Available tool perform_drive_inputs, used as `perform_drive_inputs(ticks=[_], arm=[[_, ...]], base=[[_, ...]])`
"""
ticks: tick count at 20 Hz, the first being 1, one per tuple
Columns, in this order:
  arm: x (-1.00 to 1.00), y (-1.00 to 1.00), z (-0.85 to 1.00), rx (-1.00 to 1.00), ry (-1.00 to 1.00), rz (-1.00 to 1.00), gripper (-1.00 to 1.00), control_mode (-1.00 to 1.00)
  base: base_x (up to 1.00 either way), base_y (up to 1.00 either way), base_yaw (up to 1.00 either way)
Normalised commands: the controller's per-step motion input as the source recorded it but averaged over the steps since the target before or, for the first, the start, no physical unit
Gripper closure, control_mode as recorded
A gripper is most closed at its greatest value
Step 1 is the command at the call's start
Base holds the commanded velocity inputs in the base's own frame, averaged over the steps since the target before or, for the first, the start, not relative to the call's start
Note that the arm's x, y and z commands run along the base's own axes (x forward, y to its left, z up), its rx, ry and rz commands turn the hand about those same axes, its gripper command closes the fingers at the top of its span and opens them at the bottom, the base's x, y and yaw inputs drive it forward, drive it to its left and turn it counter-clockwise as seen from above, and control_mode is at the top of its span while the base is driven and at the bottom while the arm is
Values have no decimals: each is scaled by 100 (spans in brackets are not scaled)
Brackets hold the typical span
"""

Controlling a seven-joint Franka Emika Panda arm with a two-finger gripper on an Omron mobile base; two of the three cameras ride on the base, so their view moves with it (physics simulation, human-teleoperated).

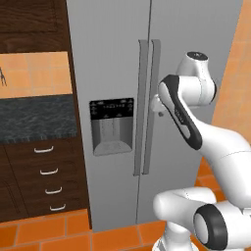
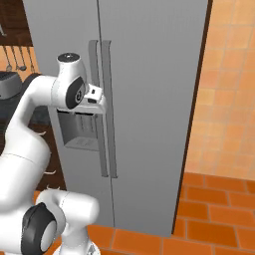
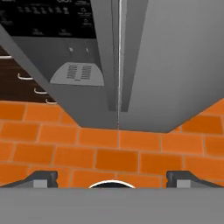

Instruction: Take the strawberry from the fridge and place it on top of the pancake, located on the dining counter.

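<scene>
The orange tile floor (image 3: 109, 148) lies below the gripper (image 3: 111, 178), running under everything ahead of it. Straight ahead, the fridge (image 3: 166, 65) stands on the floor, both doors shut. Ahead and left, dark drawers (image 1: 46, 179) stand beside the fridge.

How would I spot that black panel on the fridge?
Find the tall grey fridge beside the dark wood drawers. On its left door sits the black dispenser panel, with a grey recess below; it is the door's only dark patch.
</scene>
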Motion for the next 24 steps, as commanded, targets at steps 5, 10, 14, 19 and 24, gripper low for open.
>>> perform_drive_inputs(ticks=[5, 10, 14, 19, 24], arm=[[44, -18, -3, 13, -38, 17, -100, -100], [54, 0, -18, 1, -12, 1, -100, -100], [59, -2, -35, 0, -17, -6, -100, -100], [56, -3, -25, 0, -7, -1, -100, -100], [52, -13, -5, 1, 0, 5, -100, -100]], base=[[0, 0, 0], [0, 0, 0], [0, 0, 0], [0, 0, 0], [0, 0, 0]])
